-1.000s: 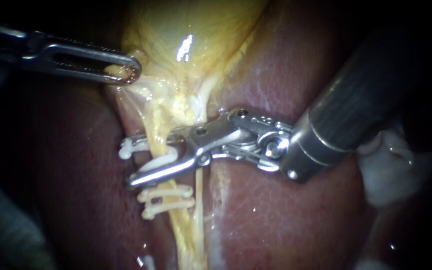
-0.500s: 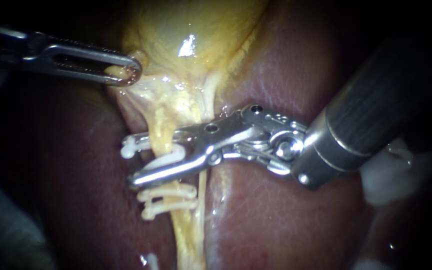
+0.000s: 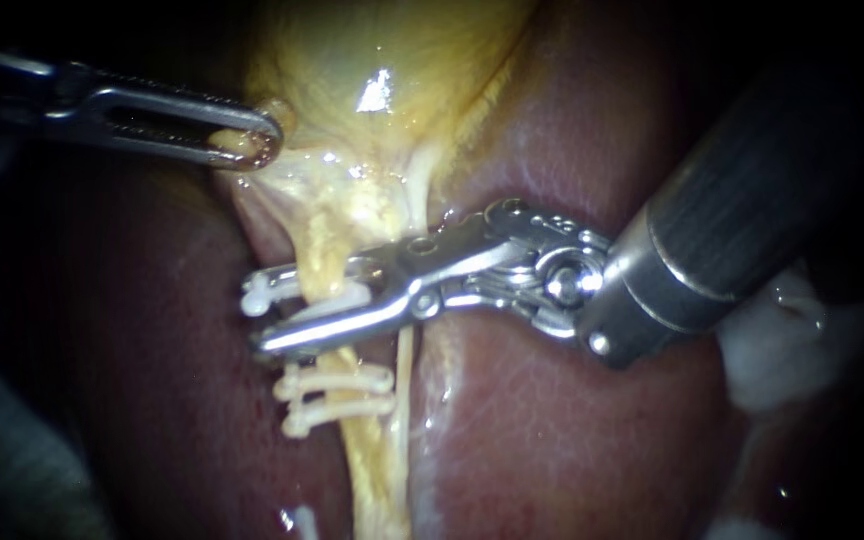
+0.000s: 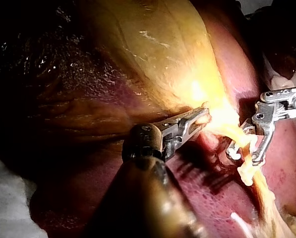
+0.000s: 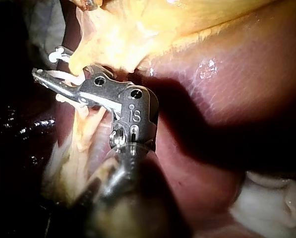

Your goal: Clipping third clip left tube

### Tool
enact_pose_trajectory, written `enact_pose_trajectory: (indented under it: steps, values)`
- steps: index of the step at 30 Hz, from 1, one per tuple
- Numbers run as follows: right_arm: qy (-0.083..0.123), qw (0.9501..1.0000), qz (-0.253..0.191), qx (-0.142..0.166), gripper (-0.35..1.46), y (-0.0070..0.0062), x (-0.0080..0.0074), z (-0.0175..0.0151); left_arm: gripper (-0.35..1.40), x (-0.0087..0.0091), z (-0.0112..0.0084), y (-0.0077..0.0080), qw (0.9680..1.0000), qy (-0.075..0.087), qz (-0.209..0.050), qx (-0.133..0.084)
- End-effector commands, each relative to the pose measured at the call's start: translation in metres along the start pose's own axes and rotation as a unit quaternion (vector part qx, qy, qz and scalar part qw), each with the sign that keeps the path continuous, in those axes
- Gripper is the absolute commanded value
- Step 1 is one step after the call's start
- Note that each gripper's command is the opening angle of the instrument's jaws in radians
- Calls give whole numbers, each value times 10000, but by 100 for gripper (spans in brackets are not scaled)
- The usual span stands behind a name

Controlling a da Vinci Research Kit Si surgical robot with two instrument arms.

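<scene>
My right instrument (image 3: 260, 310) reaches in from the right, its jaws straddling the yellow left tube (image 3: 327, 255) just under the gallbladder (image 3: 392, 60). A white clip (image 3: 252, 298) sits between the jaws, which are still clearly apart and hold it partly open around the tube. Two white clips (image 3: 337, 380) cross the same tube just below. My left instrument (image 3: 247, 148) comes from the upper left, shut on a fold of gallbladder tissue. The left wrist view shows that hold (image 4: 200, 118). In the right wrist view the right instrument (image 5: 48, 74) lies across the tube.
Dark red liver (image 3: 552, 420) lies on both sides of the tube. A thinner pale strand (image 3: 404, 380) runs beside the tube on its right. White gauze (image 3: 782, 350) sits at the right, behind the right instrument's shaft.
My right instrument's jaws have drawn closer together on the white clip around the tube, and its wrist has shifted slightly rightward. My left instrument has kept its hold without moving.
</scene>
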Motion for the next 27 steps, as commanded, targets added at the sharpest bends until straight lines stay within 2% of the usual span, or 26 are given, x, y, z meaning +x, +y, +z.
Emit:
enact_pose_trajectory:
  steps: [1, 11, 21, 27]
  values:
    - [-4, 10000, -6, 1, 19, 1, -1, 0, -35, 0, 0, 0, 10000, -1, 0, -2]
    - [-7, 10000, -6, 5, -3, 1, -2, -2, -35, 0, 0, 0, 10000, -1, 0, -3]
    - [-5, 10000, 52, 9, -34, 0, -3, -2, -35, 0, 0, 0, 10000, -1, 0, -3]
    - [22, 10000, 51, -55, -35, -1, -3, -3, -35, 0, 0, 0, 10000, -2, 0, -3]
